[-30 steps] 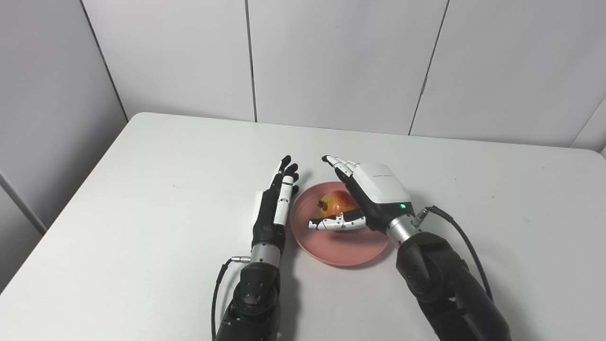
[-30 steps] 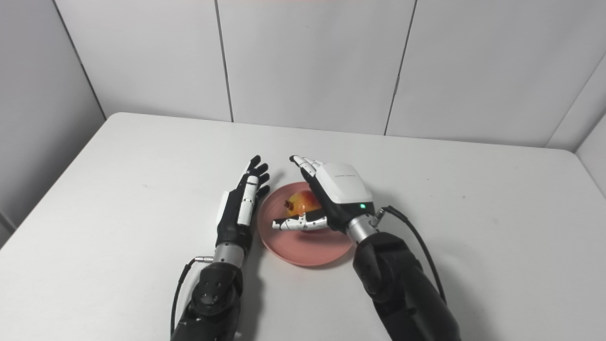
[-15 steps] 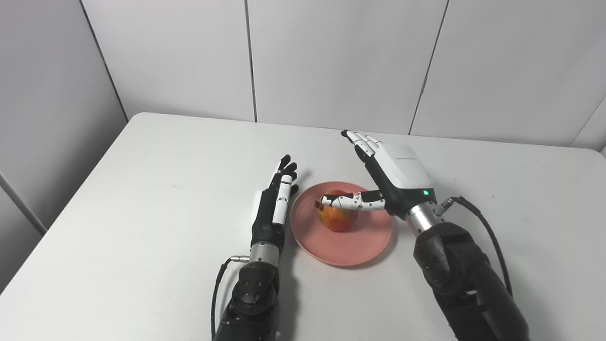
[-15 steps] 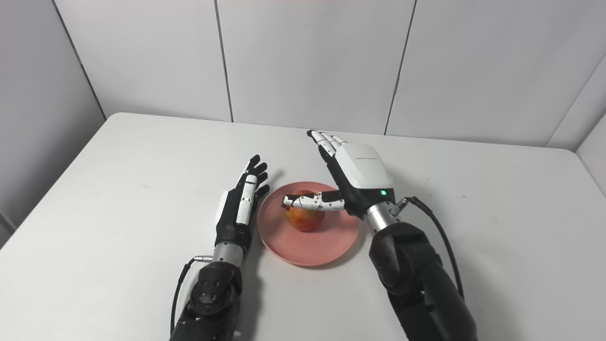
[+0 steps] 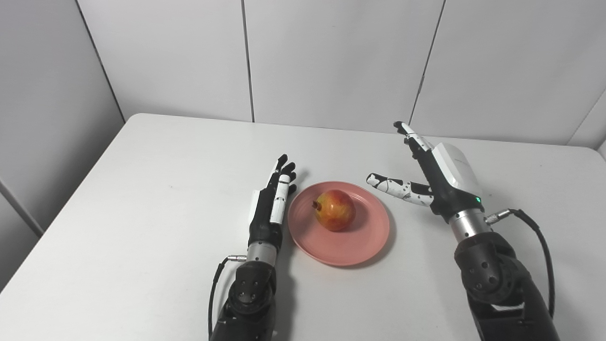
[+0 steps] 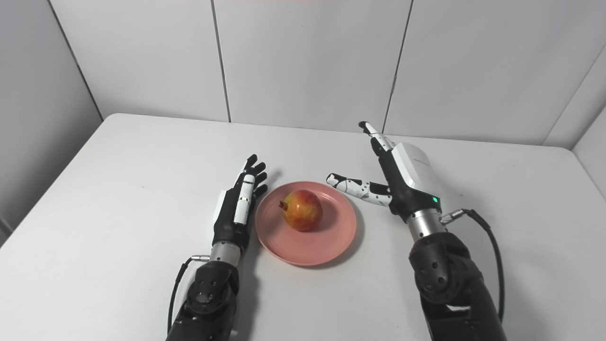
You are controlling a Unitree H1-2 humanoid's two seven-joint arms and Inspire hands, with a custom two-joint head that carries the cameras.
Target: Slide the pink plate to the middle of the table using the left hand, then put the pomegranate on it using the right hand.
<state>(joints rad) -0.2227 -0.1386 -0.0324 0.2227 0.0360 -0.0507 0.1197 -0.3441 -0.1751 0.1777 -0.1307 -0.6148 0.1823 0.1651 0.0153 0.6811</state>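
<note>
**Pomegranate resting on the pink plate, both hands empty**

While the pomegranate (image 5: 334,216) sits on the pink plate (image 5: 352,247), a little toward the plate's far-left part with its dark crown turned left, neither hand touches it. The plate lies flat near the middle of the white bench (image 5: 142,199).

Left of the plate, the left hand (image 5: 270,208) stands on edge with its fingers straight, close together and pointing away from the robot; its palm side faces the plate's left rim, just beside it, and whether it touches the rim cannot be told. It holds nothing.

Right of the plate, the right hand (image 6: 402,182) is raised off the bench and spread wide, fingers pointing up and away, thumb (image 6: 355,185) stretched out toward the plate's far-right rim without reaching the fruit. It grips nothing.
</note>
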